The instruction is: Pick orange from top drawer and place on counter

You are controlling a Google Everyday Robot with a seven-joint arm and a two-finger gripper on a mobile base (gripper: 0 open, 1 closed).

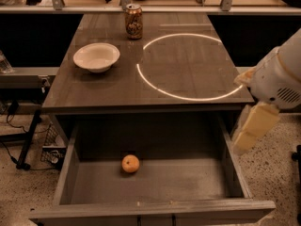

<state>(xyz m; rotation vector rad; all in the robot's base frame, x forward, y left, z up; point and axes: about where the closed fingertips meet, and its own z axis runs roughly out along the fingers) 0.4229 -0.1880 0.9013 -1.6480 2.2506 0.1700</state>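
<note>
Small round orange sits left-of-centre in the grey top drawer. Cream gripper hangs outside the drawer's right wall; it's spread. Approach the orange from straight above.

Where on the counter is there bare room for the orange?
Inside the white circle, right of the bowl and can, the counter is bare; so is the front strip below the bowl. The back-left corner is crowded. The drawer floor is bare around the orange. The gripper hangs beside the drawer's right wall.
</note>
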